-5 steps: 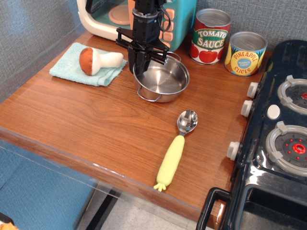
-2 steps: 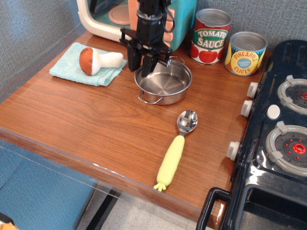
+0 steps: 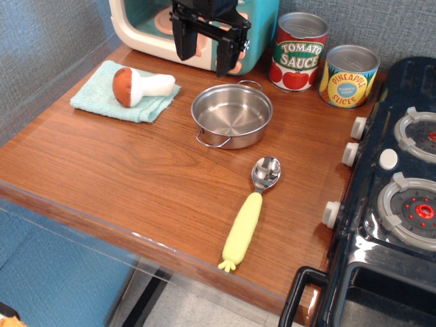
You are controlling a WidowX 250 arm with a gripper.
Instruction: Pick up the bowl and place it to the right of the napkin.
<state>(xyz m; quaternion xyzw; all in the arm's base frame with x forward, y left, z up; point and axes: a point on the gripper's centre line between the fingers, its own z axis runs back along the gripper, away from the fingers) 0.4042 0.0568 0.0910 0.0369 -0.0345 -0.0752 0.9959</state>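
The gripper (image 3: 204, 53) hangs at the top centre of the frame with its two dark fingers spread wide, holding nothing. Lowest in the frame lies the spoon (image 3: 248, 214) (yellow handle, metal head toward the dish). Above it, at centre, the bowl (image 3: 231, 115) sits flat on the wooden table (image 3: 122, 177), just right of the napkin (image 3: 122, 93) at upper left, which carries a plush mushroom (image 3: 139, 85). Farther up stand the tomato sauce can (image 3: 298, 52) and the pineapple can (image 3: 349, 76), with the toy stove (image 3: 395, 191) along the right edge.
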